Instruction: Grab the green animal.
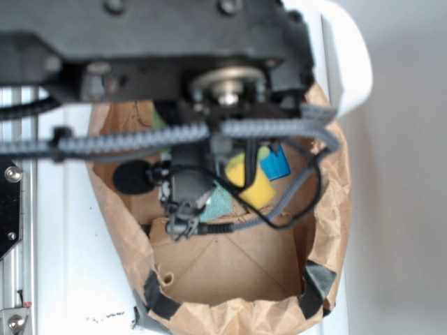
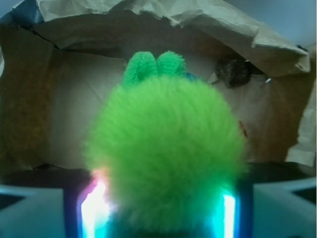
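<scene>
In the wrist view the green animal [image 2: 166,153] fills the middle: a fuzzy lime-green ball with two small knitted green nubs [image 2: 154,67] on its far side. It sits between my gripper's [image 2: 161,210] two fingers, and its fur presses against both lit pads [image 2: 94,208]. The gripper is shut on it. In the exterior view the arm and the gripper [image 1: 183,220] reach down into a brown paper bag [image 1: 230,314] and hide the toy.
Inside the bag lie a yellow sponge [image 1: 253,185], a blue piece [image 1: 276,164] and a teal cloth [image 1: 220,202]. A dark lump [image 2: 232,73] rests by the bag's far wall [image 2: 148,20]. Crumpled bag walls close in on all sides.
</scene>
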`<state>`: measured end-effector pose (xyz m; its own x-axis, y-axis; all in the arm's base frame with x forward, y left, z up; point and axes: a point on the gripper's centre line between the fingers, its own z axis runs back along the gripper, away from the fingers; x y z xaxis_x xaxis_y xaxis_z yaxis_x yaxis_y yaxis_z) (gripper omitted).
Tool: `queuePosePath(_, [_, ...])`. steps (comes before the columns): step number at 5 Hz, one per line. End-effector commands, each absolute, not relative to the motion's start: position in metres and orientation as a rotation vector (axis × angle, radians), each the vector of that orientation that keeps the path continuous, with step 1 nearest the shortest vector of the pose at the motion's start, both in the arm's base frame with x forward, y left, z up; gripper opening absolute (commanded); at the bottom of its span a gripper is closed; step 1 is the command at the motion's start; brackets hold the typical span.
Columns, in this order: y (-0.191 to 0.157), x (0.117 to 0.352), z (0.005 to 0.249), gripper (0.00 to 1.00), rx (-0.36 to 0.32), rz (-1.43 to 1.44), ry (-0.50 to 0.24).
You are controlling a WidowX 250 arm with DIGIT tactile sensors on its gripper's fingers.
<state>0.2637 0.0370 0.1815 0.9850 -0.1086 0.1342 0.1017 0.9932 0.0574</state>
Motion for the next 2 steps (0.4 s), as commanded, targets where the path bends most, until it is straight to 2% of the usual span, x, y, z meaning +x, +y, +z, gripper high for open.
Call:
queuePosePath(1, [0.0295, 0.2616, 0.2008, 0.00, 0.144, -0.105, -0.247])
queuePosePath(2, [0.0279, 0.2623, 0.1994, 0.00, 0.134, -0.128, -0.253])
